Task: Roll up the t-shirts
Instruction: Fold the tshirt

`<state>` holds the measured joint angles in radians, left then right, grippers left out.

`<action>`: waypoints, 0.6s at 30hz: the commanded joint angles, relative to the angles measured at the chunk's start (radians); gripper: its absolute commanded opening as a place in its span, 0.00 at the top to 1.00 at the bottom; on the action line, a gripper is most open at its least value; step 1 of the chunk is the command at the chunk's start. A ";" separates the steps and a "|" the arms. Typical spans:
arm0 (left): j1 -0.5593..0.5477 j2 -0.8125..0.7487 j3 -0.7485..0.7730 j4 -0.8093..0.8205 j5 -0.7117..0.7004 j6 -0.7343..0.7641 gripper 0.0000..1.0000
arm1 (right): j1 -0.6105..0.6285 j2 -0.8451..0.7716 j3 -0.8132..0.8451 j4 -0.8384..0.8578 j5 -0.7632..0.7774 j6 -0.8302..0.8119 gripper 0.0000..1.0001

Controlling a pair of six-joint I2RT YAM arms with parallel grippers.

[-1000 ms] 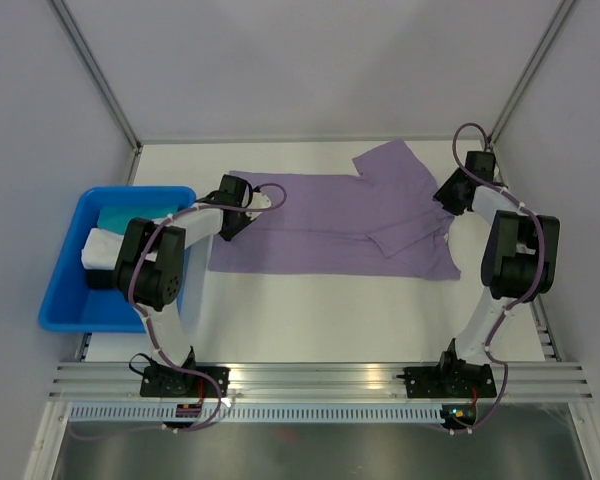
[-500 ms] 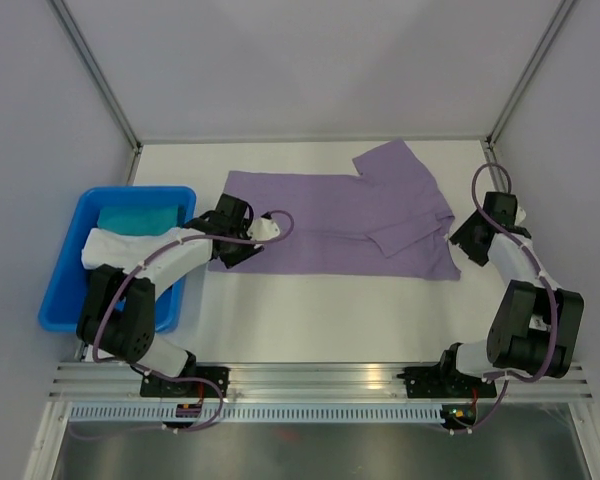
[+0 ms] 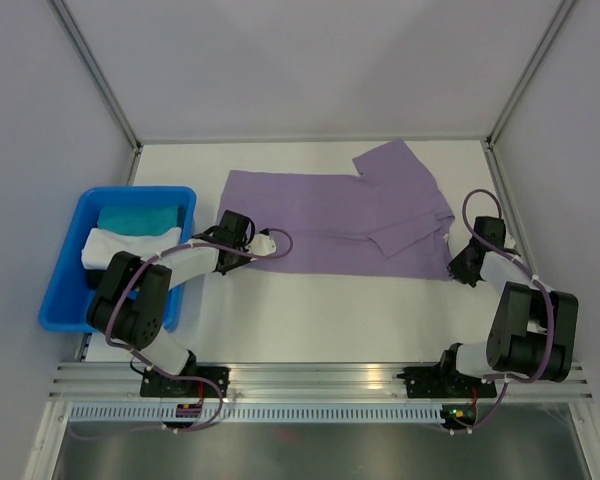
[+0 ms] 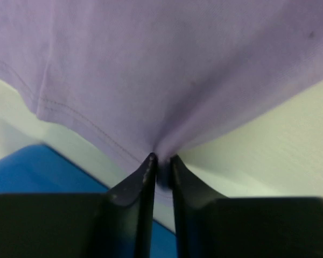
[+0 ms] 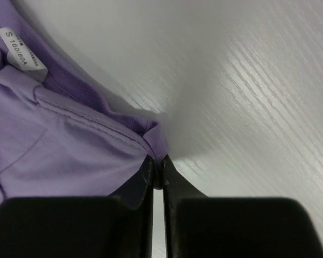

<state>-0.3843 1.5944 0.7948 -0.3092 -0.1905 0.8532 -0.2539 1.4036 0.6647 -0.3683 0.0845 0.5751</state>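
A lavender t-shirt lies spread across the white table, with one sleeve folded over its right part. My left gripper sits low at the shirt's near left corner. In the left wrist view it is shut on a pinch of the shirt's fabric beside the hem. My right gripper is at the shirt's near right corner. In the right wrist view it is shut on the ribbed edge of the shirt, near the size label.
A blue bin stands at the table's left edge, close to my left arm. It holds a teal cloth and a white cloth. Grey walls enclose the table on three sides. A metal rail runs along the near edge.
Both grippers have come to the shirt's near corners and lowered onto it. Both have shut on the fabric.
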 commanded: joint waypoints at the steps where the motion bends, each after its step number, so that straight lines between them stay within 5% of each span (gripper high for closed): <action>1: 0.007 0.053 -0.074 -0.018 0.052 0.018 0.89 | -0.025 -0.044 -0.040 0.023 0.051 0.011 0.97; 2: 0.008 0.053 -0.080 -0.018 0.052 0.020 0.97 | -0.031 -0.057 -0.042 0.020 0.050 0.011 1.00; 8: 0.009 -0.051 -0.121 -0.076 0.014 0.041 0.98 | -0.093 -0.118 -0.033 -0.023 0.040 0.005 1.00; 18: -0.011 -0.270 -0.198 -0.312 0.172 -0.040 0.98 | -0.143 -0.300 -0.065 -0.113 0.052 0.083 1.00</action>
<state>-0.3893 1.3712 0.6411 -0.4660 -0.0559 0.8593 -0.3691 1.1770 0.6086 -0.4561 0.0658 0.6022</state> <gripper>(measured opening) 0.034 0.025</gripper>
